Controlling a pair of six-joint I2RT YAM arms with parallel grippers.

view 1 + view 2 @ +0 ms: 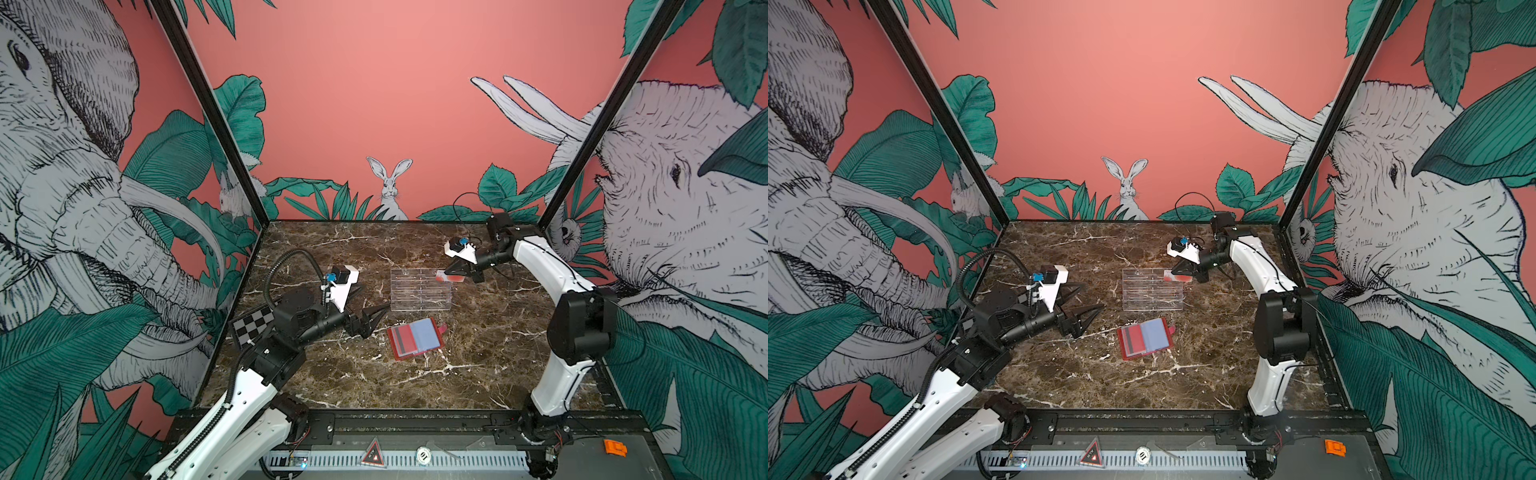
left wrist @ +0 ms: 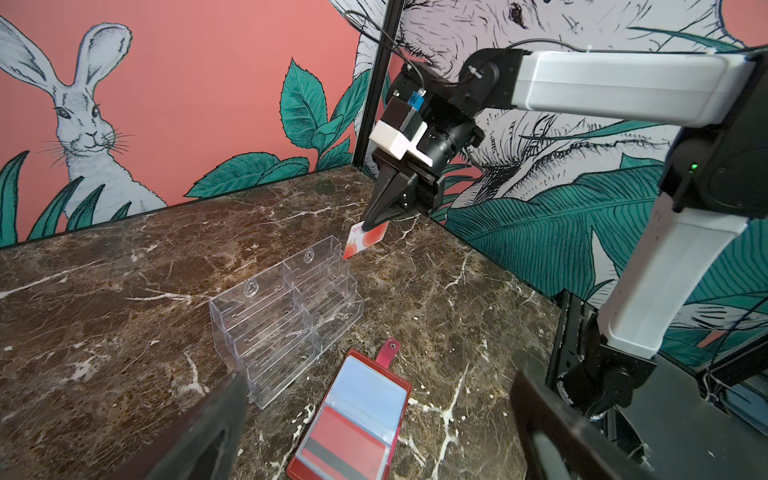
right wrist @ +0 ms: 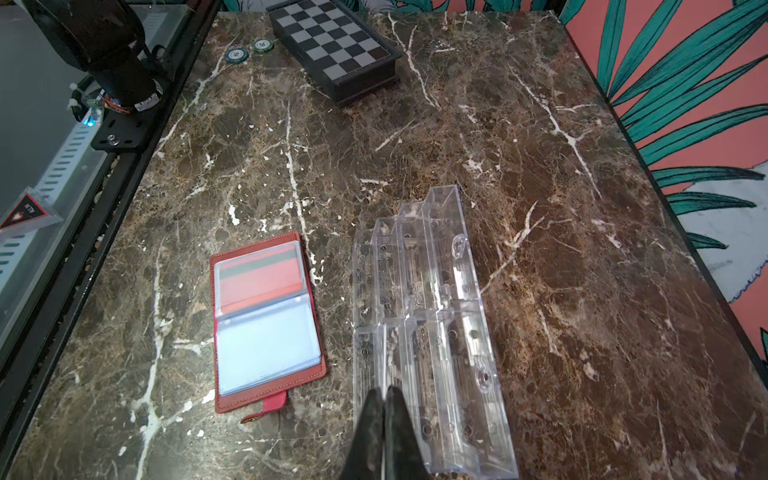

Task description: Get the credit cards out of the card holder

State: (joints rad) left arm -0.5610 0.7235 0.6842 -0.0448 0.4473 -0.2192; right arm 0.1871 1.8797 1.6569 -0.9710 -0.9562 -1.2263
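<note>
The red card holder (image 1: 397, 355) (image 1: 1127, 355) (image 2: 405, 388) (image 3: 270, 395) lies open and flat on the marble. Its clear sleeves hold a red card with a grey stripe (image 1: 402, 340) (image 3: 259, 276) and a pale blue card (image 1: 428, 334) (image 3: 266, 357). My right gripper (image 1: 449, 272) (image 1: 1177, 270) (image 2: 365, 226) (image 3: 385, 392) is shut on a white card with red-orange circles (image 1: 455, 277) (image 2: 368, 243), held above the far right corner of a clear acrylic stand (image 1: 419, 291). My left gripper (image 1: 374, 301) (image 1: 1091, 297) (image 2: 378, 376) hovers open and empty to the left of the holder.
The clear tiered stand (image 1: 1152, 291) (image 2: 286, 316) (image 3: 432, 332) sits just behind the holder. A black-and-white chequered board (image 1: 253, 322) (image 3: 336, 45) lies at the table's left edge under my left arm, with two poker chips (image 3: 249, 49) beside it.
</note>
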